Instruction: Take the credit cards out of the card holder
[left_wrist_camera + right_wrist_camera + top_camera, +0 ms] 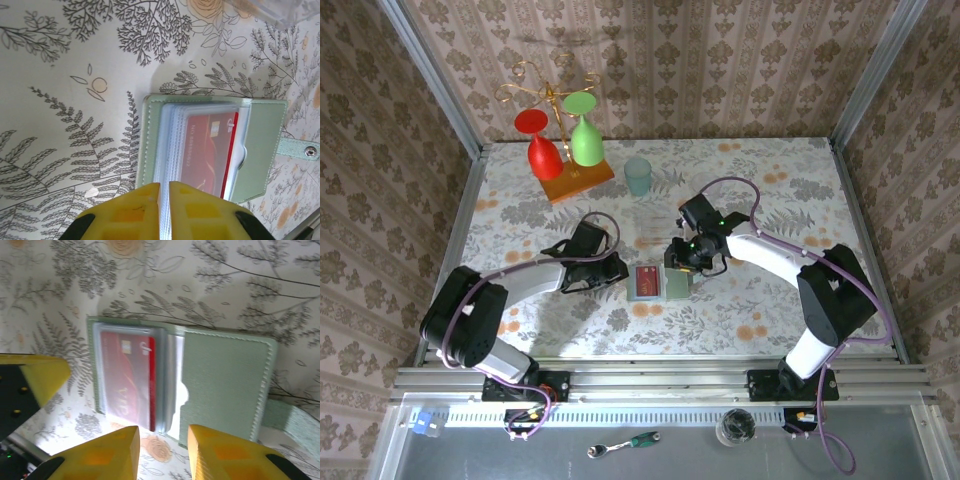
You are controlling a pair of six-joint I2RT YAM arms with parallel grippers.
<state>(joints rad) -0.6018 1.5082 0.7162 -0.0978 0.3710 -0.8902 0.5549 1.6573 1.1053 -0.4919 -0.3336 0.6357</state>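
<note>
The card holder (pixel 678 285) lies open on the flowered table between both arms, pale green, with a stack of clear sleeves. A red credit card (pixel 646 283) sits in the top sleeve. In the left wrist view the card holder (pixel 262 145) and the red card (pixel 207 150) lie just past my left gripper (pixel 164 200), whose yellow fingers are nearly together with the sleeve edges running into the slit. My left gripper (pixel 623 272) is at the holder's left edge. My right gripper (pixel 686 262) hangs over the holder's right panel. It (pixel 162 447) is open and empty, by the holder (pixel 225 385) and card (pixel 127 380).
A teal cup (pixel 638 175) stands behind the holder. A rack on a wooden base (pixel 577 180) carries a red and a green glass at the back left. The holder's snap strap (pixel 305 150) sticks out on the table. A clear plastic thing (pixel 295 12) lies nearby.
</note>
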